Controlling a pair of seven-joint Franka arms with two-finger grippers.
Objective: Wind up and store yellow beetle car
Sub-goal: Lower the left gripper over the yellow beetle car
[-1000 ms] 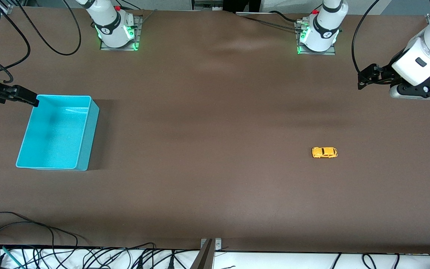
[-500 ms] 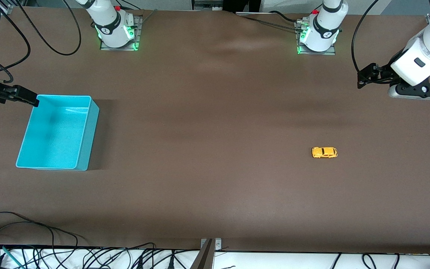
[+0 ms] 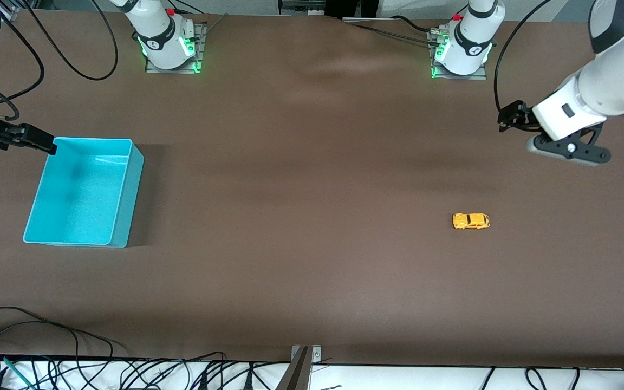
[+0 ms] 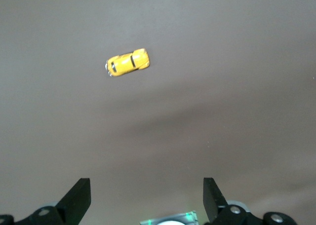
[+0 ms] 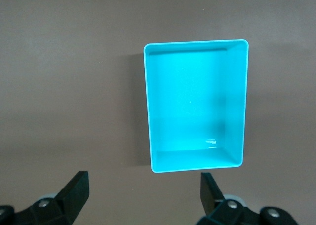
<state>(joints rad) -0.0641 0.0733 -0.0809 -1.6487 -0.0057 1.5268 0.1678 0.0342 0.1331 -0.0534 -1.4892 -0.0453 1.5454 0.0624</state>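
The car (image 3: 470, 221) sits on the brown table (image 3: 312, 244) toward the left arm's end, wheels down, untouched. The left gripper (image 3: 508, 115) hangs over bare table with jaws spread wide, holding nothing. The right gripper (image 3: 38, 140) hovers at the bin's (image 3: 128, 189) rim, also wide and empty

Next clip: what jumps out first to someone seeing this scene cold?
A turquoise bin sits empty at the right arm's end of the table, and a tiny yellow car stands alone toward the left arm's end. The left gripper, open, hangs over bare table near the car; the right gripper waits open by the bin's corner.
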